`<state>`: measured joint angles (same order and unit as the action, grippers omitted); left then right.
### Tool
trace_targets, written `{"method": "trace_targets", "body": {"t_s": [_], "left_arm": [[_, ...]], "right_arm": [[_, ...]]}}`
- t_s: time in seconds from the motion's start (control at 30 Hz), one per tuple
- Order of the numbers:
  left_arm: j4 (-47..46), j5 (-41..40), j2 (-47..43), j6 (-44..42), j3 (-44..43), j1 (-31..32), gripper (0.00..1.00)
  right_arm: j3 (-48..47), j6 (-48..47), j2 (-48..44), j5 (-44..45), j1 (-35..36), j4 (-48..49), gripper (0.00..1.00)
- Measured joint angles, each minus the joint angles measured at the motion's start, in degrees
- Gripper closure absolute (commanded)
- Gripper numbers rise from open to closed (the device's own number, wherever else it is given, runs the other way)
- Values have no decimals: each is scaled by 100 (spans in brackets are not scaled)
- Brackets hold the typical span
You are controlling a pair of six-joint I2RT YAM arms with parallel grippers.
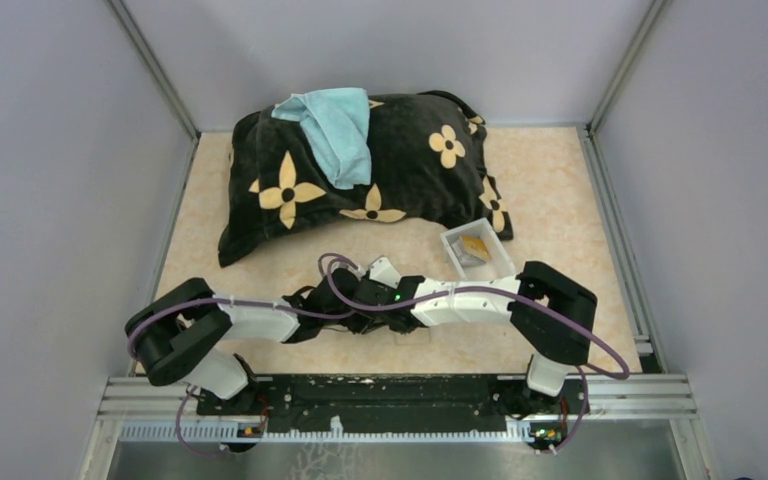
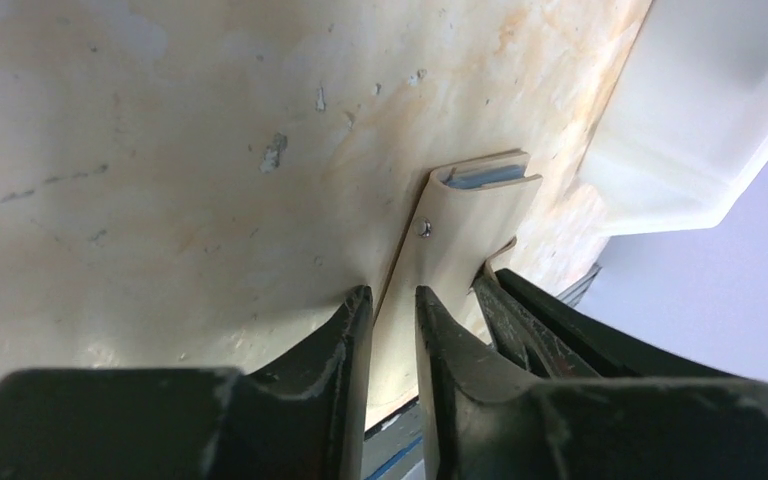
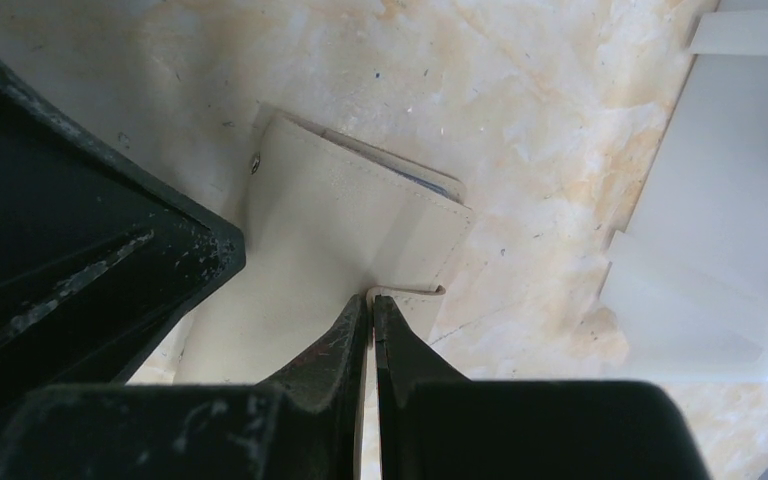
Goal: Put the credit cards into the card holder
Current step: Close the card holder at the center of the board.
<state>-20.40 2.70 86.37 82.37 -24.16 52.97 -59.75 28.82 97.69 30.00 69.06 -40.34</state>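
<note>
Two sets of jaws meet on the card holder (image 3: 340, 220), low centre in the overhead view: left jaws open at its edge, right jaws pinch its flap. We fear uneven pulling could slip it free.

Bright even light, soft shadows, blurred foregrounds

From my console I count two arms, the left arm (image 1: 260, 322) and the right arm (image 1: 465, 300), one pillow (image 1: 400, 175), one cloth (image 1: 332, 130), one tray (image 1: 500, 248), one holder (image 3: 350, 230), and just one gold card (image 1: 475, 246) that I can make out lying in that tray.
</note>
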Motion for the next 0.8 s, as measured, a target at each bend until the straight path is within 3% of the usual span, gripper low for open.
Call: {"method": "trace_targets", "body": {"t_s": [0.1,0.2,0.47,0.8], "left_arm": [[402,-125,-243,-146,-55,61,58],[791,-245,-520,-284,-68,131,56],[1399,-501,-1040,-616,-66,345,61],[1032,-501,-680,-1005,-66,577,69]], "right_arm": [[2,44,0,0,31,-44,96],[2,63,4,11,57,-59,96],[11,149,11,57,85,-101,96],[120,199,-61,-33,96,-715,96]]}}
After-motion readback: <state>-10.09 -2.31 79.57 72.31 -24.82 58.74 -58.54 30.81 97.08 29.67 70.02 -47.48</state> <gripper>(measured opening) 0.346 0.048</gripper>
